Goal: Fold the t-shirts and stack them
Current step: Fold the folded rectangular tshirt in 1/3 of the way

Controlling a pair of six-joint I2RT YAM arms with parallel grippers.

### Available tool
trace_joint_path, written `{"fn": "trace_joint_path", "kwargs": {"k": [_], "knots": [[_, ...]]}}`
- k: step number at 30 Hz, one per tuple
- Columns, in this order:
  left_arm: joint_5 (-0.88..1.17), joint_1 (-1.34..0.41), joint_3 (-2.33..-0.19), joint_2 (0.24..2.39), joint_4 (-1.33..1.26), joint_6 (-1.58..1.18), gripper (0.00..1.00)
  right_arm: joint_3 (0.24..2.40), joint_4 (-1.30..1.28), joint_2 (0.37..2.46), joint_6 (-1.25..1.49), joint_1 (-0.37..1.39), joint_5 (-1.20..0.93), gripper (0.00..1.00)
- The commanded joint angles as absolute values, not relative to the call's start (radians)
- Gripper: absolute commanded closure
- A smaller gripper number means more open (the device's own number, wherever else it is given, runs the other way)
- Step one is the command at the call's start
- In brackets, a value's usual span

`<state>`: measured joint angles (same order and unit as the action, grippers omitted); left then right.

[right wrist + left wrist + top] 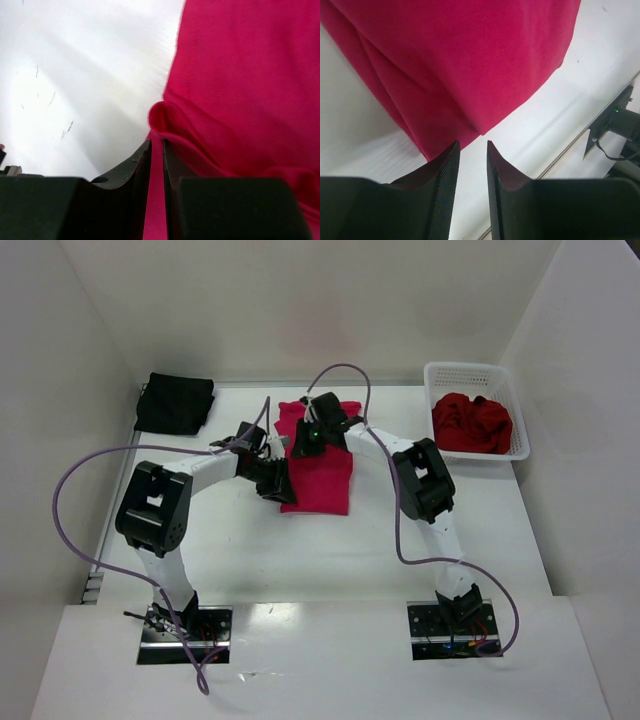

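Pink shirt [322,480]: I see it mid-table, long axis running away from the arm bases.
Right gripper [156,145]: pinching a fold at the shirt's far-left edge.
Left gripper [471,145]: fingers narrowly apart, nothing between them, at the shirt's left edge.
Black shirt [175,402]: folded, far left.
Red shirts [472,423]: heaped in the basket [465,367], far right.

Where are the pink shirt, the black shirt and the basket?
pink shirt [325,485]: top view, on its bare lower part.
black shirt [175,402]: top view, on its middle.
basket [462,368]: top view, on its far rim.
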<state>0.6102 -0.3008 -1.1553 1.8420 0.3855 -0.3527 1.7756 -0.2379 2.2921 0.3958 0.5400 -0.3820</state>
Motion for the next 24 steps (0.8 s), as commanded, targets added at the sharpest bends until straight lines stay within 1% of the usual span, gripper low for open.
{"fn": "trace_joint_path", "kwargs": {"k": [1,3,6,9,10,14,15,18,24], "knots": [[0.542,-0.307,-1.147,1.829,0.377,-0.382,0.64,1.845,-0.273,2.315,0.368,0.574,-0.39,0.8],[0.497,-0.307,-1.138,1.829,0.377,-0.382,0.65,1.836,-0.273,2.315,0.377,0.574,-0.381,0.8],[0.443,-0.316,-1.129,1.841,0.377,-0.391,0.71,1.836,-0.262,2.335,0.377,0.574,-0.358,0.8],[0.365,-0.325,-1.12,1.861,0.377,-0.434,0.76,1.885,-0.273,2.384,0.377,0.574,-0.33,0.8],[0.348,-0.325,-1.12,1.885,0.39,-0.443,0.8,1.905,-0.273,2.404,0.377,0.574,-0.309,0.8],[0.292,-0.351,-1.131,1.91,0.409,-0.465,0.85,1.954,-0.295,2.439,0.377,0.574,-0.262,0.8],[0.278,-0.365,-1.131,1.91,0.41,-0.475,0.85,1.954,-0.295,2.45,0.377,0.574,-0.252,0.82],[0.256,-0.374,-1.131,1.921,0.41,-0.488,0.88,1.98,-0.295,2.471,0.377,0.563,-0.233,0.82],[0.167,-0.383,-1.12,1.93,0.449,-0.488,0.89,2.083,-0.337,2.531,0.368,0.519,-0.224,0.82]]}}
